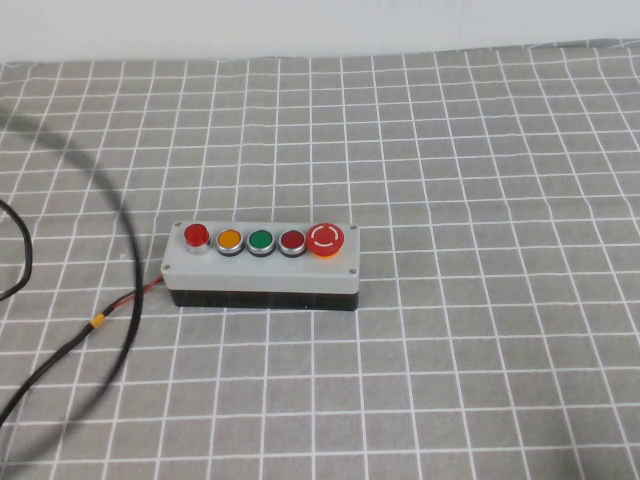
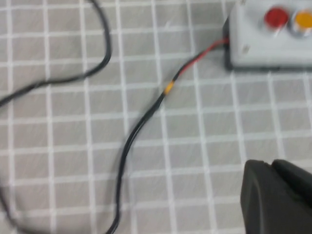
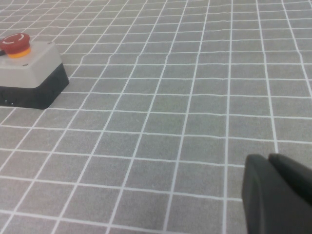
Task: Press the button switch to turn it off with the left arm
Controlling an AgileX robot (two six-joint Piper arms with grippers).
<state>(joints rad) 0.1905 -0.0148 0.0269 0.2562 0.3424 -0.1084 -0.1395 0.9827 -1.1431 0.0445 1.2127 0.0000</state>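
On the grey cloth with a white grid point(image 1: 480, 160) that covers the table, a grey box point(image 1: 262, 268) with a black base sits a little left of the middle in the high view, its long side facing the robot. Five buttons run in a row along its top: the button switch point(image 1: 196, 235), a small bright-red one in a silver ring, at the end on the robot's left, then an orange button point(image 1: 229, 240), a green button point(image 1: 260, 240), a darker red button point(image 1: 291, 240) and a large red mushroom button with white arrows point(image 1: 326, 239) at the other end. From the box's left end a red wire point(image 1: 148, 289) leads out, passes a yellow band and joins a black cable point(image 1: 45, 372) that runs across the cloth toward the near left corner; a second black cable point(image 1: 18, 260) loops at the left edge. Neither arm shows in the high view. In the left wrist view the left gripper point(image 2: 279, 197) appears only as a black tip at the lower right corner, above the cloth and well apart from the box; nothing is seen in its hold, and how far it is open cannot be told. In the right wrist view the right gripper point(image 3: 278, 195) shows the same way, over bare cloth and well apart from the box's mushroom end; its opening cannot be told either.
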